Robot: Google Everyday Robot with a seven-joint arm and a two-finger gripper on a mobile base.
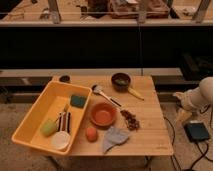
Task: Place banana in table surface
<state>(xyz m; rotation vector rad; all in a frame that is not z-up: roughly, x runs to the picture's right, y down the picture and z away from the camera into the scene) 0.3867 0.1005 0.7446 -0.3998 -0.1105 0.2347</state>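
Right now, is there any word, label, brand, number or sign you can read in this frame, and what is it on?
No text can be read anywhere.
The yellow tub, dark bowl, banana and table surface: no print visible.
The striped item in the tub: any marks are too blurred to read.
The gripper, off the table's right edge: no lettering visible.

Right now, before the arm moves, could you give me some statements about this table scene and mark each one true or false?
1. The slim pale-yellow banana lies on the light wooden table surface, beside the dark round bowl. True.
2. The gripper holds the banana. False: it hangs beyond the table's right edge, apart from the banana.
3. The green rectangular sponge lies inside the big yellow plastic tub. True.
4. The orange round bowl stands inside the tub. False: it stands on the table, right of the tub.
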